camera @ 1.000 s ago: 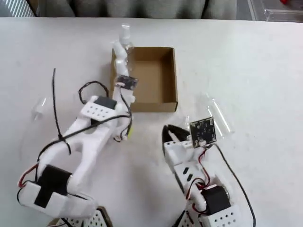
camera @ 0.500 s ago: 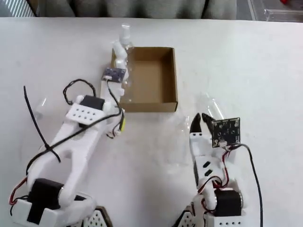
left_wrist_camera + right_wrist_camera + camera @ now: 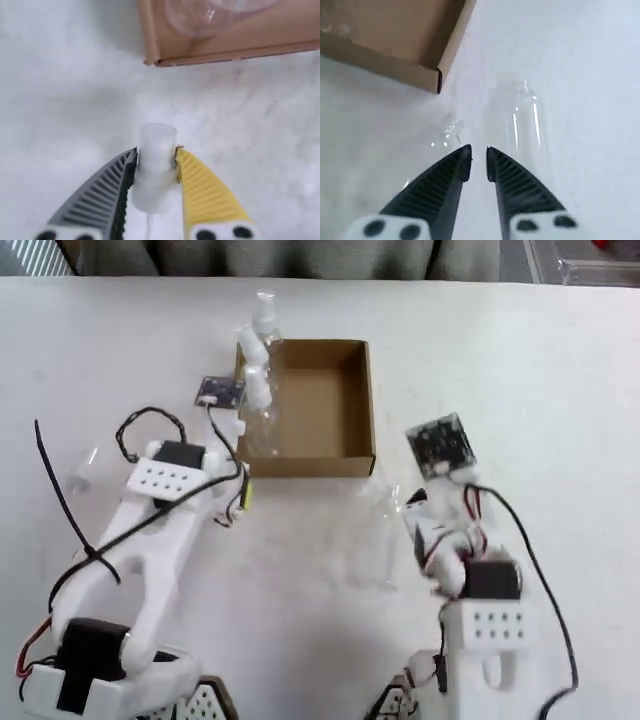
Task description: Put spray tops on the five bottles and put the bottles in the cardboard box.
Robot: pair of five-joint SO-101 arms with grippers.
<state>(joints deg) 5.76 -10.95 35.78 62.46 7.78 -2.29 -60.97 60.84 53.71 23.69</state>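
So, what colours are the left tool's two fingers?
Left tool: one grey, one yellow, both ribbed; clearest in the left wrist view.

Seen from above, planted at seven o'clock and stretched toward one o'clock: left arm (image 3: 150, 540), long and nearly straight, wrist tipped downward at its far end. Clamps a spray top (image 3: 156, 137) in the left gripper (image 3: 156, 155), grey finger (image 3: 100, 200) on one side and yellow finger (image 3: 210, 195) on the other, both pressed against it. Planted at five o'clock: right arm (image 3: 470, 590), folded shorter, running toward eleven o'clock, wrist bent down. Carries the right gripper (image 3: 478, 162) pointed downward, black fingers (image 3: 445, 180) parted by a narrow gap.
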